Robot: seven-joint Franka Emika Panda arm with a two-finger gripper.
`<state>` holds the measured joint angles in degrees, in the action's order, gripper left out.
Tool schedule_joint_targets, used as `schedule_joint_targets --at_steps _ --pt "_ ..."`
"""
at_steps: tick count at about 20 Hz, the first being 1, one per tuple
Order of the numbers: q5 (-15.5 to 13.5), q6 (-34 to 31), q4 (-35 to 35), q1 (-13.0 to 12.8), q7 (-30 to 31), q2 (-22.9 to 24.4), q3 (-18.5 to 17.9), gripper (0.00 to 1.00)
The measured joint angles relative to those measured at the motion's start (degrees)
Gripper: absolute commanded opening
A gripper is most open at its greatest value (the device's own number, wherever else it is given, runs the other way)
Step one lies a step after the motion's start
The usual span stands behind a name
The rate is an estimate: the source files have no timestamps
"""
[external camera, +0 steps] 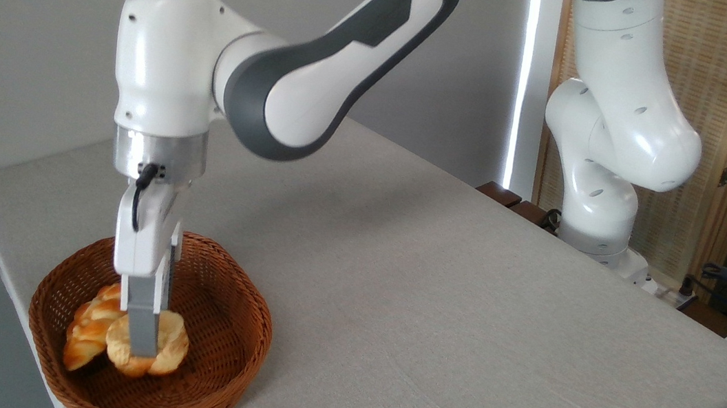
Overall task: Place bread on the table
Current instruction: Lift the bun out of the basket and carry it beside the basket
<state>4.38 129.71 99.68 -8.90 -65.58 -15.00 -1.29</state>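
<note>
The bread [169,343] is gripped edgewise by the gripper [142,336], seemingly just above the floor of the wicker basket [241,300] on the table [463,299]. A braided loaf [86,329] lies beside it.

The bread [169,344], a small round pale golden bun with lumpy edges, sits tilted on edge between my jaws, which stand closed against it, inside the wicker basket. The counter [435,296], clothed in plain grey-beige, stretches wide beside it.
</note>
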Motion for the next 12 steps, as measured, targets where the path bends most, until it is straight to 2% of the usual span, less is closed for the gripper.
schedule_joint_targets --at_steps 4,9,12 --pt "-0.6 -8.5 -0.1 0.1 5.0 5.6 0.1 0.54" --pt "-4.7 -21.0 0.3 0.1 14.4 13.2 0.2 0.55" --pt "-6.5 -23.9 3.0 -0.6 22.3 16.3 0.8 0.56"
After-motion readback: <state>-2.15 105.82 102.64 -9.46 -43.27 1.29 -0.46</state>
